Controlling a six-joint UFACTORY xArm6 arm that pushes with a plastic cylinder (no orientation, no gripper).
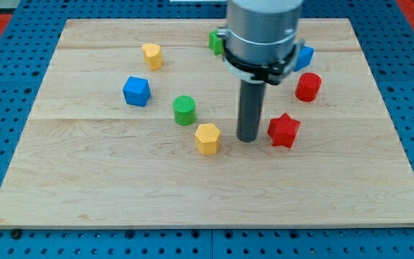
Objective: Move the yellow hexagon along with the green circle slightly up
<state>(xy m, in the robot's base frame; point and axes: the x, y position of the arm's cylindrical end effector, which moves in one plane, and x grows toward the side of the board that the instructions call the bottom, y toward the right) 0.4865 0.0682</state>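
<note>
Rod end first: the arm carries no fingers, just a dark rod whose tip (pixel 249 139) rests on the wooden board (pixel 85 194), just right of the yellow hexagon block (pixel 208 138). The green circle block (pixel 184 110) sits up-left of it. Neither looks pushed yet. Open board lies above them; the red star block (pixel 284 130) crowds the right.

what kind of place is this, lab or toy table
Most likely a robotics lab bench. A wooden board lies on a blue perforated base, small printed blocks like the yellow hexagon and green circle sit scattered, and my tip rests between the hexagon and a red star.
</note>
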